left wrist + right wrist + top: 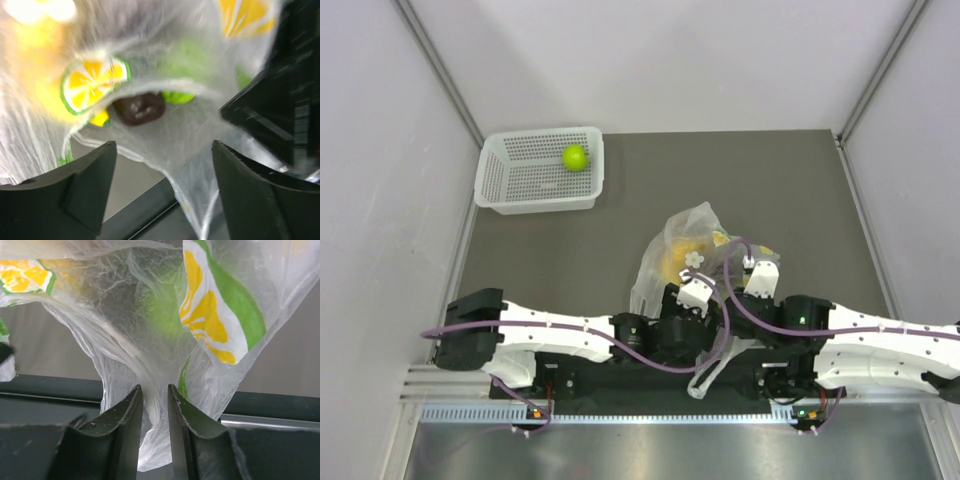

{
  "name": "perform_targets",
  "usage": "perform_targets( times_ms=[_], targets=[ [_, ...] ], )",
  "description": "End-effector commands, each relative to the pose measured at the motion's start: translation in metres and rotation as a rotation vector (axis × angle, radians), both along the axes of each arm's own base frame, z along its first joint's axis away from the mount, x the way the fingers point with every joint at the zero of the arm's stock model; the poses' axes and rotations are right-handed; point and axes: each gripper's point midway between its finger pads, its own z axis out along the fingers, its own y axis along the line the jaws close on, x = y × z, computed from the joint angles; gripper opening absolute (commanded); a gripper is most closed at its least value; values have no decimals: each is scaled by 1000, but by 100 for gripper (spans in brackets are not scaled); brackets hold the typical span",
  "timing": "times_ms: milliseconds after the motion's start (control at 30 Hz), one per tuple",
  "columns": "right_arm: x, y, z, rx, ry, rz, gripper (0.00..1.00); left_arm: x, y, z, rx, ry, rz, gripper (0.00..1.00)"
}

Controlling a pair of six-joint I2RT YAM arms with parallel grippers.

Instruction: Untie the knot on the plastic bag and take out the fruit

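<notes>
No writing, number or brand can be read.
The plastic bag [150,305] carries only printed citrus slices [212,320] in yellow and green and a white flower, pictures without letters. The white basket [540,172] shows plain perforated plastic from above. Any marks on the arms [555,335] are too small to read.

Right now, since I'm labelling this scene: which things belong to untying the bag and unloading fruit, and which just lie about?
Job: plastic bag; fruit inside it; green apple, already out of the bag; left gripper, open at the bag; right gripper, closed on its film.
Lying about: white basket, unnamed by the task, though holding that apple.
</notes>
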Motion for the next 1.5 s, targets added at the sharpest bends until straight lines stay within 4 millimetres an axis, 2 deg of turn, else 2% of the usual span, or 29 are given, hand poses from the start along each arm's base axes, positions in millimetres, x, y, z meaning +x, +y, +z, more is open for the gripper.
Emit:
perform_targets(
  times_ms=[0,33,233,333,433,500,533,767,1033,1167,1267,1367,1467],
  targets=[
    [5,10,16,53,-49,13,27,4,-8,-2,25,4,-22,80],
    [6,10,18,63,-55,14,27,4,-9,-5,26,16,-30,77],
    [7,7,23,78,-68,11,27,15,-11,-29,37,62,-53,74],
    [6,7,21,72,-63,13,27,24,-19,-30,12,51,-77,75],
    [6,8,21,71,-62,13,28,34,-29,-37,12,71,-102,75],
    [6,8,22,72,-63,14,28,42,-30,-48,41,83,-107,75],
    [6,8,22,72,-65,15,28,46,-33,-47,34,77,-110,75],
    [8,10,24,72,-68,11,28,73,-32,-71,79,95,-98,75],
    [9,13,22,65,-67,12,28,78,-44,-87,61,112,-169,72],
    [9,14,23,67,-67,11,27,78,-42,-98,80,127,-179,64],
    [10,15,23,74,-69,8,27,76,-37,-103,93,135,-183,63],
    [12,17,24,82,-74,5,27,75,-31,-110,111,144,-178,66],
    [13,19,24,79,-73,9,27,75,-26,-118,129,147,-165,76]
  ],
)
